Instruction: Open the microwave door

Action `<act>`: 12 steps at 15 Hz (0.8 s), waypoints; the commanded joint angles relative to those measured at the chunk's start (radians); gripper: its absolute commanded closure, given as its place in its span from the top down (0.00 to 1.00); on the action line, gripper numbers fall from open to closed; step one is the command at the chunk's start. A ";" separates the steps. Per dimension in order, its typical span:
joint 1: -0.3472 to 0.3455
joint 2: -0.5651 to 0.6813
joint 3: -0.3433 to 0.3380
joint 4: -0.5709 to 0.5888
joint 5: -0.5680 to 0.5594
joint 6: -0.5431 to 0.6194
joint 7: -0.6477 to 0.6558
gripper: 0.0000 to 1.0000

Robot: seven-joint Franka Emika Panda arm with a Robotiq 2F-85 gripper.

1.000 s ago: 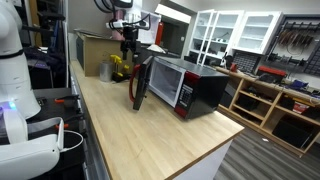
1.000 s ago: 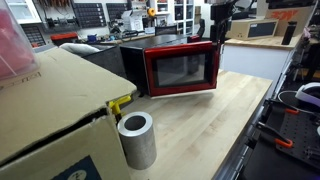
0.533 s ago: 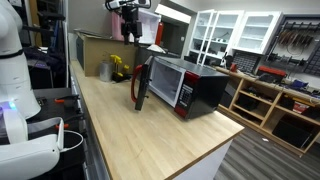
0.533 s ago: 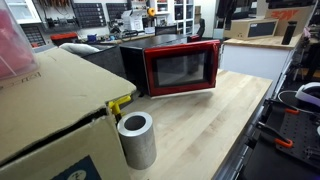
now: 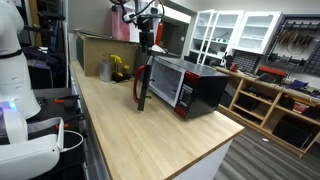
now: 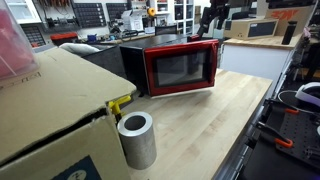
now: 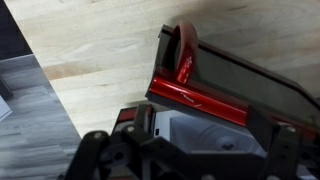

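Note:
The microwave (image 5: 195, 88) stands on the wooden counter, with a glossy black top and a red front. Its door (image 5: 140, 85) stands swung open, edge-on in this exterior view. In an exterior view the door's red face and dark window (image 6: 180, 68) face the camera. My gripper (image 5: 147, 37) hangs above the door's top edge, apart from it, and also shows at the top of an exterior view (image 6: 213, 15). In the wrist view my fingers (image 7: 190, 162) are spread and empty over the door's red top edge (image 7: 205, 97), its handle (image 7: 186, 55) and the oven's white cavity (image 7: 215, 135).
A brown cardboard box (image 5: 95, 50) stands behind the microwave and fills the foreground in an exterior view (image 6: 50, 115). A grey cylinder (image 6: 137, 140) and a yellow object (image 6: 120, 103) stand next to the box. The counter (image 5: 150, 140) ends at an edge near white cabinets (image 5: 235, 30).
My gripper rose away from the door, then came across over the door's top edge. The door has swung a little towards closed.

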 commanded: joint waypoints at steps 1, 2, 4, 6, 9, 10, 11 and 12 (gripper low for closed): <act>-0.018 0.152 0.011 0.128 0.004 0.049 0.131 1.00; -0.016 0.184 0.008 0.159 0.004 0.058 0.156 1.00; -0.012 0.243 0.004 0.213 -0.015 0.077 0.204 1.00; -0.002 0.293 0.000 0.260 -0.023 0.077 0.231 1.00; 0.018 0.341 0.001 0.299 -0.005 0.047 0.239 1.00; 0.024 0.353 0.002 0.303 0.012 0.034 0.234 1.00; 0.028 0.363 0.002 0.305 0.028 0.021 0.229 1.00; 0.032 0.373 0.004 0.308 0.050 0.007 0.221 1.00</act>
